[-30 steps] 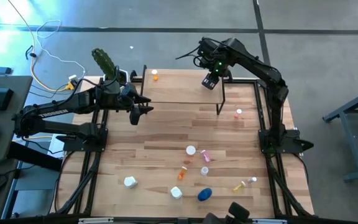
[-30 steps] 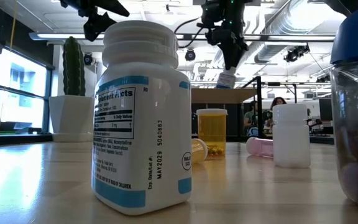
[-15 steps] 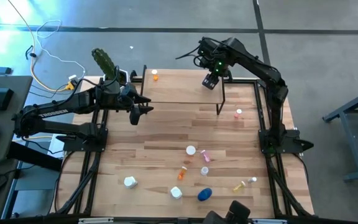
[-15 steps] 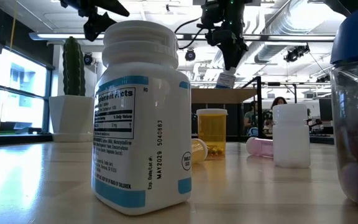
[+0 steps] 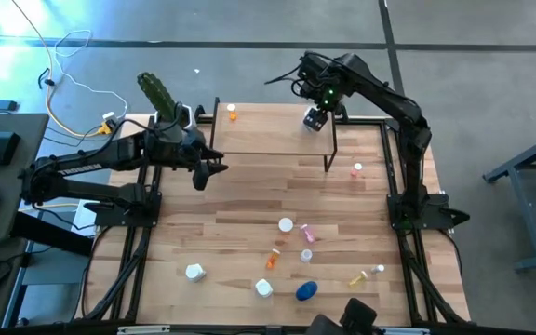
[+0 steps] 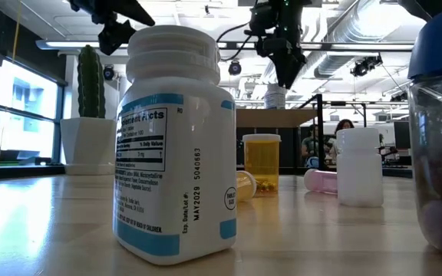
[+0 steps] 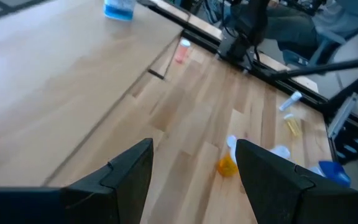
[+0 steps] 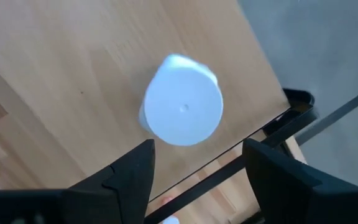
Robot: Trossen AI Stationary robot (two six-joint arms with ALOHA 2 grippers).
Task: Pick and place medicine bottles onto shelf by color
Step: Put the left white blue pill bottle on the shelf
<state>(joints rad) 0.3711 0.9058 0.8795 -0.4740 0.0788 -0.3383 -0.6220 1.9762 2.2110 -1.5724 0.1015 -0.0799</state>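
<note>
A white-capped bottle with a blue label point(image 8: 182, 109) stands upright on the shelf's point(image 5: 268, 130) far right corner, and shows on the shelf top in the low view point(image 6: 275, 97). My right gripper point(image 8: 197, 155) hangs open just above it, fingers pointing down, one on either side of the cap and apart from it point(image 5: 314, 113). A small orange bottle point(image 5: 232, 113) stands at the shelf's far left. My left gripper point(image 5: 203, 173) hovers open at the shelf's left front with nothing between its fingers point(image 7: 194, 162). Several more medicine bottles lie near the table's near edge point(image 5: 287, 261).
A pink bottle point(image 5: 357, 169) sits on the table by the shelf's right front leg. A cactus in a white pot point(image 5: 156, 93) stands at the far left. Close to the low camera are a large white bottle point(image 6: 175, 146), a yellow one point(image 6: 261, 161) and a blue-lidded jar point(image 6: 440, 138).
My right gripper has opened and let go of the white-capped bottle. The bottle, tilted between the fingers a second ago, now stands upright on the shelf's far right corner. The gripper itself has stayed above the same spot.
</note>
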